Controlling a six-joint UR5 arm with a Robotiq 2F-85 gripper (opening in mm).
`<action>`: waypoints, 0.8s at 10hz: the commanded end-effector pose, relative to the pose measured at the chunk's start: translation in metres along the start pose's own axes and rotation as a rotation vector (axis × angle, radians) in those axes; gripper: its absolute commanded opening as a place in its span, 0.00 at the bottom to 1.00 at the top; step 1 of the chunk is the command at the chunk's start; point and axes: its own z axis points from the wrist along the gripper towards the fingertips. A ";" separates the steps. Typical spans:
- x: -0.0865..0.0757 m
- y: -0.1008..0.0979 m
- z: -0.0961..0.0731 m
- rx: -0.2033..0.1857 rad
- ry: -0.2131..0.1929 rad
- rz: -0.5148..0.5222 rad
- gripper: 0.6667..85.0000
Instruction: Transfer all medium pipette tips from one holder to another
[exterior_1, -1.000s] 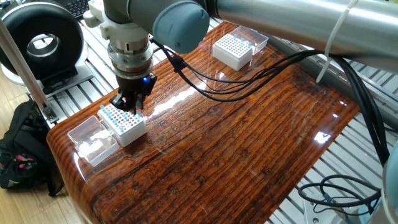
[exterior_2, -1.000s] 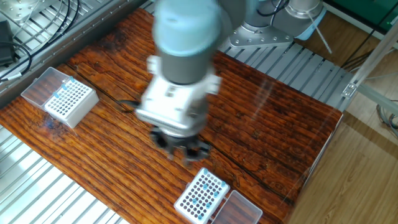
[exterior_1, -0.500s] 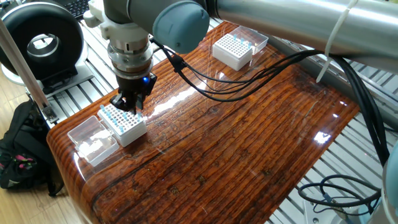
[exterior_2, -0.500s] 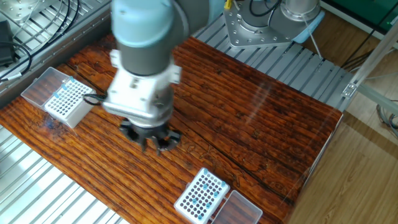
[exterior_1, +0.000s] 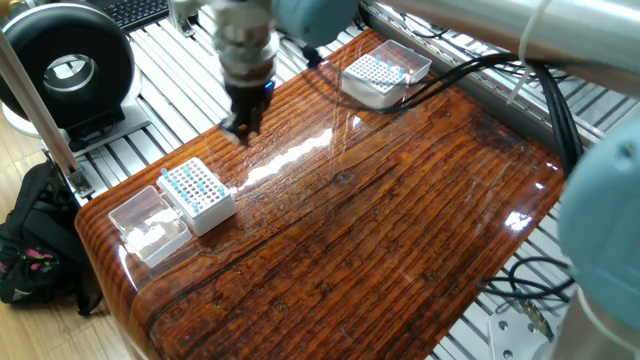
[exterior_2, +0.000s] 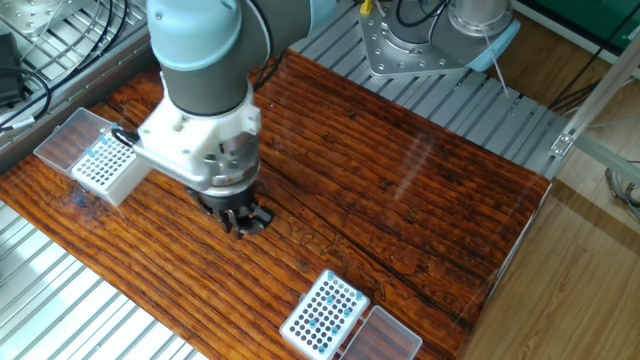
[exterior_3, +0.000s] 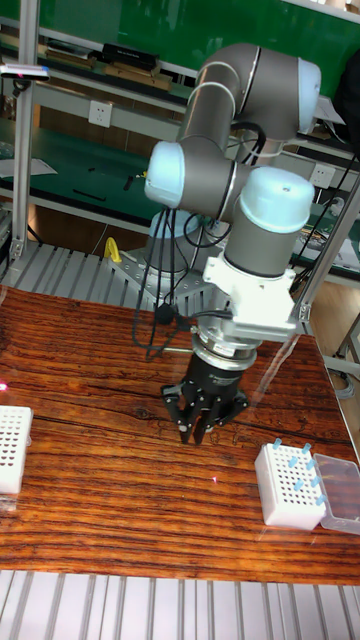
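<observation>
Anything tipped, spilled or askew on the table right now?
Nothing stands out. Both white gridded tip boxes sit flat on the wooden table, clear lids alongside. The gripper hangs between them; no tips lie loose.

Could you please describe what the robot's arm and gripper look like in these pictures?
The arm is built from silver-grey metal tubes with rounded light blue caps at the joints. A white angular wrist block sits above a ribbed silver collar. Below it hangs the black three-finger gripper, compact with short dark fingers. Black cables loop loosely along the arm toward the wrist.
</observation>
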 end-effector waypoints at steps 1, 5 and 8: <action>-0.005 -0.053 0.011 -0.011 -0.026 -0.015 0.31; 0.000 -0.175 0.009 0.044 -0.018 -0.149 0.44; 0.010 -0.211 0.012 0.025 -0.022 -0.205 0.61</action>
